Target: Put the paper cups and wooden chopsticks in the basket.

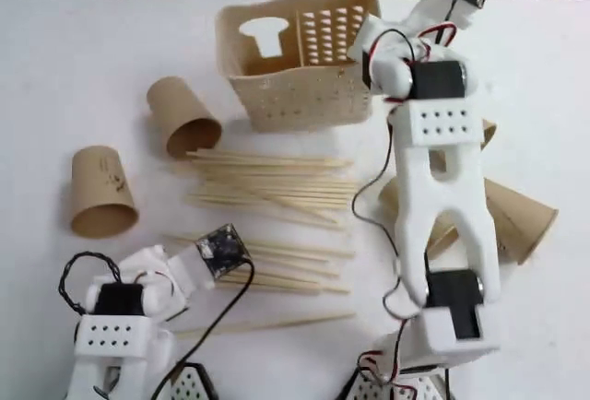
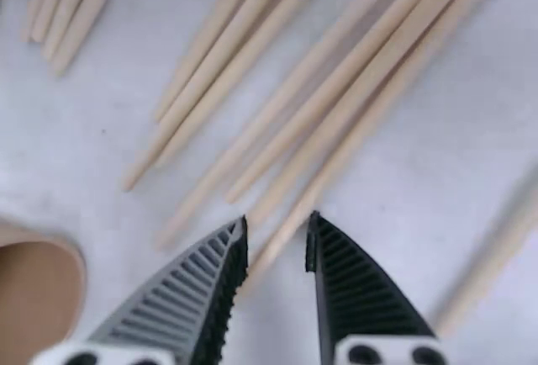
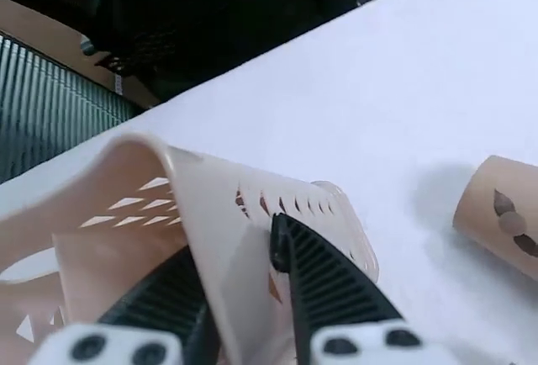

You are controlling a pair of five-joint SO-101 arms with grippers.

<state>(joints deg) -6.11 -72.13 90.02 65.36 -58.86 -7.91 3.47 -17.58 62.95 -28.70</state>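
The beige perforated basket (image 1: 304, 100) stands at the back of the table. My right gripper (image 1: 364, 48) is at its right wall, and the right wrist view has that gripper (image 3: 239, 243) shut on the basket (image 3: 126, 180), one finger inside and one outside. Wooden chopsticks (image 1: 277, 188) lie spread across the middle. My left gripper (image 2: 277, 230) hovers low over them, open, with one chopstick (image 2: 336, 155) running between its tips. Two brown paper cups (image 1: 184, 116) (image 1: 101, 190) lie on their sides at the left.
More paper cups (image 1: 516, 216) lie on their sides at the right, partly under my right arm (image 1: 442, 197). One cup (image 3: 504, 214) lies beside the basket. A single chopstick (image 1: 277, 323) lies near the front edge. A cup mouth (image 2: 34, 298) is beside my left gripper.
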